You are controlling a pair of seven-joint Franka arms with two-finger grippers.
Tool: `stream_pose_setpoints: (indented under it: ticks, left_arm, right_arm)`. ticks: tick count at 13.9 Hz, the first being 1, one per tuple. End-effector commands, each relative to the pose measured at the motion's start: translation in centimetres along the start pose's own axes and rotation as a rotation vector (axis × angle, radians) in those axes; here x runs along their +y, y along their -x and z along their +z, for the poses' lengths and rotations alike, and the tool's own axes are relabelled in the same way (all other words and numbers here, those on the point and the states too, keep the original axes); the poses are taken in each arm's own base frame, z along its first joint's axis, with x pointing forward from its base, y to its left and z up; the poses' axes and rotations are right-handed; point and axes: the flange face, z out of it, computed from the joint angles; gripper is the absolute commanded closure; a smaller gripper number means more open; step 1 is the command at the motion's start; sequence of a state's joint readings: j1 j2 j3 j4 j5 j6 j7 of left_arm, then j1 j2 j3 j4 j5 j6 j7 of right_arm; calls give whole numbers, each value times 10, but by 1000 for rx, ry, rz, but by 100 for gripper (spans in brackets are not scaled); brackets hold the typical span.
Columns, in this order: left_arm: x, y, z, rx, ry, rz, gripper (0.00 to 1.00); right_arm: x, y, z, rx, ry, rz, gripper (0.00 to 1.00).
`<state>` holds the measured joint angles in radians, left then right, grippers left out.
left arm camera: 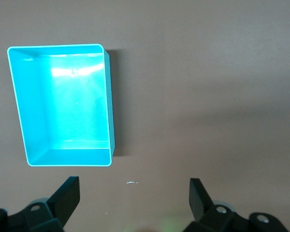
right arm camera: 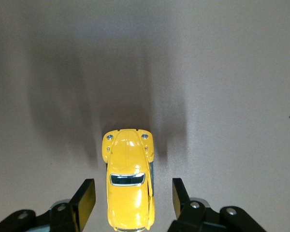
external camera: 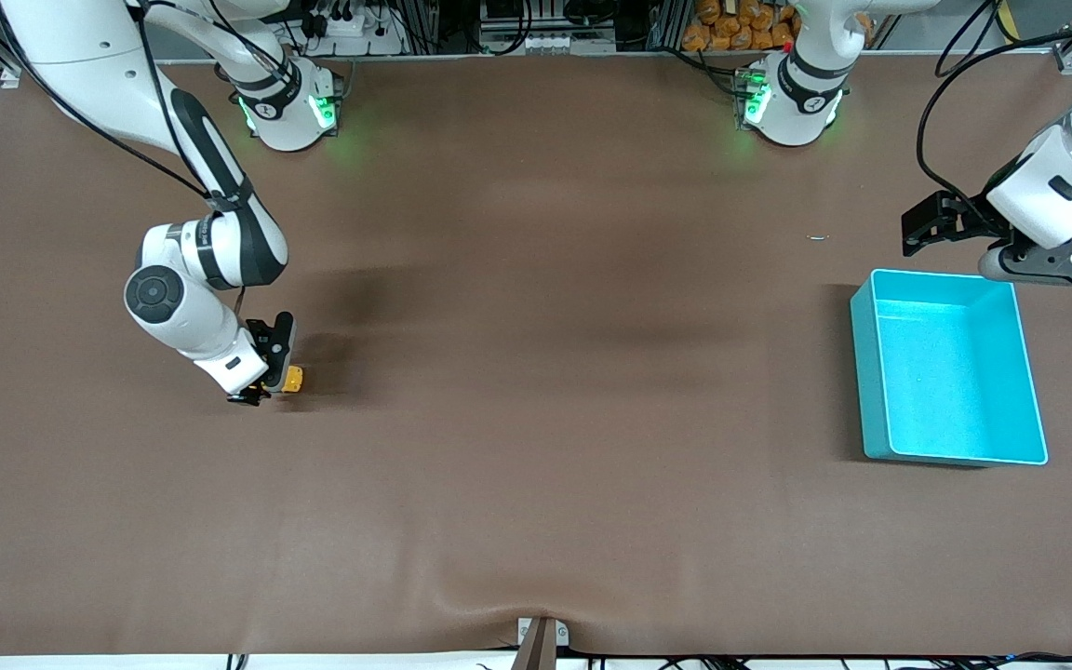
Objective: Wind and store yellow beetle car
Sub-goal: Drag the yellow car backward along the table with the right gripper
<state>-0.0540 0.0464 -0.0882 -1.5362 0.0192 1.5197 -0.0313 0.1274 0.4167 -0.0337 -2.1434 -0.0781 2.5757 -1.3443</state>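
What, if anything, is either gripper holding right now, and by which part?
Nothing yet. The right gripper straddles the yellow beetle car, fingers clear of its sides. The left gripper is open above the table.

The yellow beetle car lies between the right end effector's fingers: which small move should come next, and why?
Probably close the right end effector onto the yellow beetle car: its fingers flank the car's sides with gaps on both, so nothing grips it yet.
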Motion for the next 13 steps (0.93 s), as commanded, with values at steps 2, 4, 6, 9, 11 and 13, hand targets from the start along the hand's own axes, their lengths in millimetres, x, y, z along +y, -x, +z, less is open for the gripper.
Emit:
stream_pose_setpoints:
  ticks: [2,4,6,9,11,13]
  left_arm:
    - [0,-4,-2,7,-18,12,0]
    - [0,-4,-1,5,-23,13,0]
    - [0,-4,-1,5,-21,14,0]
    - [-1,-5,0,4,-21,12,0]
    - [-2,-5,-1,5,-21,11,0]
    - [0,-5,-1,5,-21,12,0]
  right_arm:
    - [-2,6,5,-5,11,-17,35]
    - [-4,6,7,-2,18,-18,40]
    - [-5,6,13,-2,17,-17,47]
    - [-6,10,15,-2,15,-11,57]
    - [-6,10,15,-2,15,-11,63]
    - [-6,11,16,-2,13,-22,65]
